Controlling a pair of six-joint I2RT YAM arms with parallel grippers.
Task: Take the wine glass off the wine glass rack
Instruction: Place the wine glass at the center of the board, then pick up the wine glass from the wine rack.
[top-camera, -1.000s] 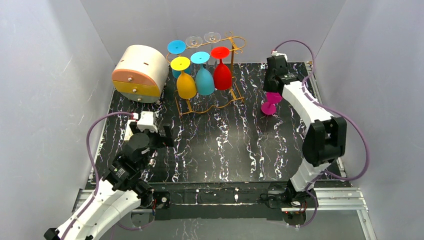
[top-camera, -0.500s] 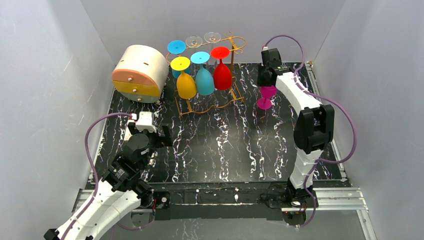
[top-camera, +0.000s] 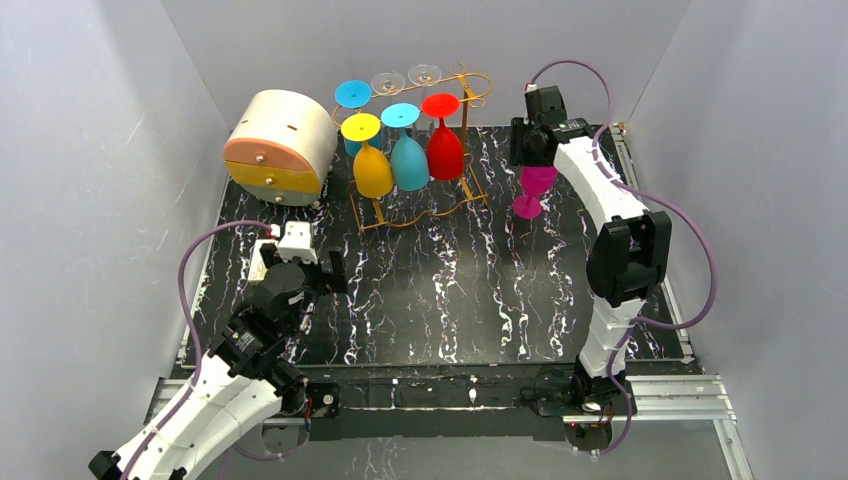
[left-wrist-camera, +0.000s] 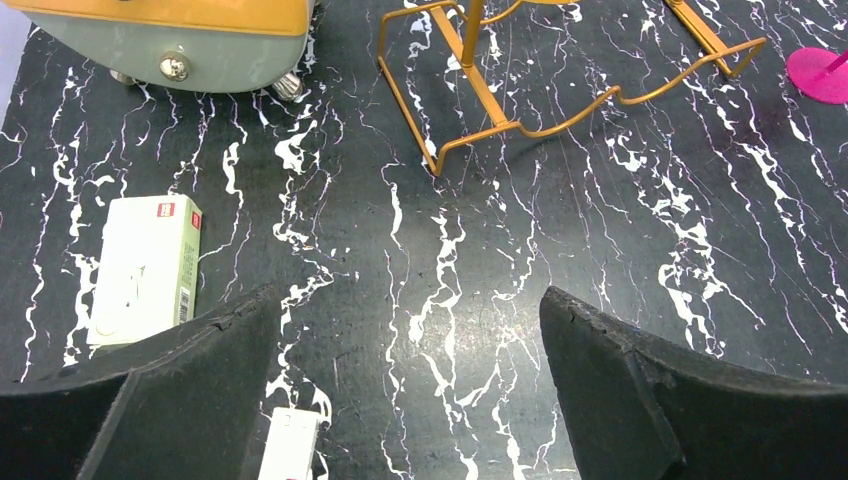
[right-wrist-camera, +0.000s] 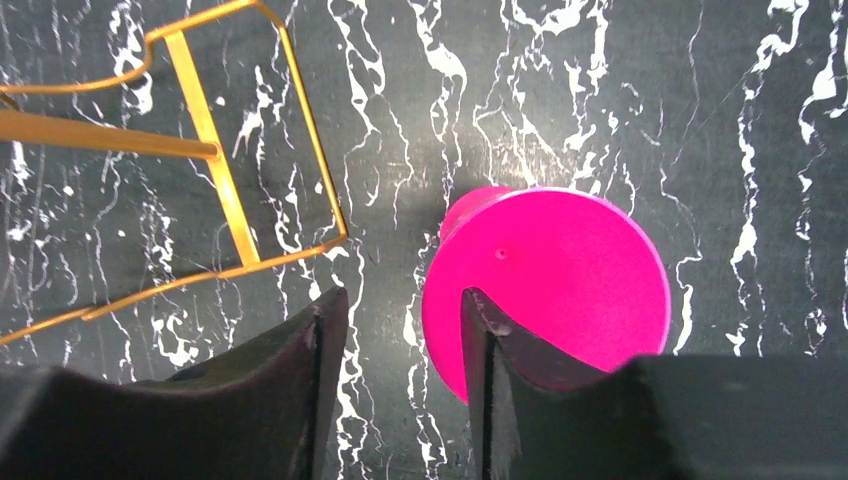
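Observation:
The wine glass rack (top-camera: 462, 102) is a golden wire frame at the back centre, and its legs show in both wrist views (left-wrist-camera: 520, 125) (right-wrist-camera: 215, 150). A yellow (top-camera: 372, 170), a blue (top-camera: 409, 160) and a red glass (top-camera: 444, 150) hang upside down on it, with more behind. A magenta wine glass (top-camera: 531, 190) stands upright on the table to the right of the rack (right-wrist-camera: 560, 280); its foot shows too (left-wrist-camera: 822, 75). My right gripper (top-camera: 528, 152) (right-wrist-camera: 400, 300) hovers just above the glass, open, with part of its rim showing in the gap. My left gripper (top-camera: 325, 272) (left-wrist-camera: 407, 295) is wide open over the near left.
A round cream-and-orange drawer box (top-camera: 280, 145) stands at the back left. A white-and-green carton (left-wrist-camera: 145, 265) and a small white box (left-wrist-camera: 290, 445) lie by my left gripper. Grey walls close in the left, the back and the right.
My right gripper carried the magenta glass slightly left and back, then opened and let go of it; the glass now stands free. The left arm barely moved.

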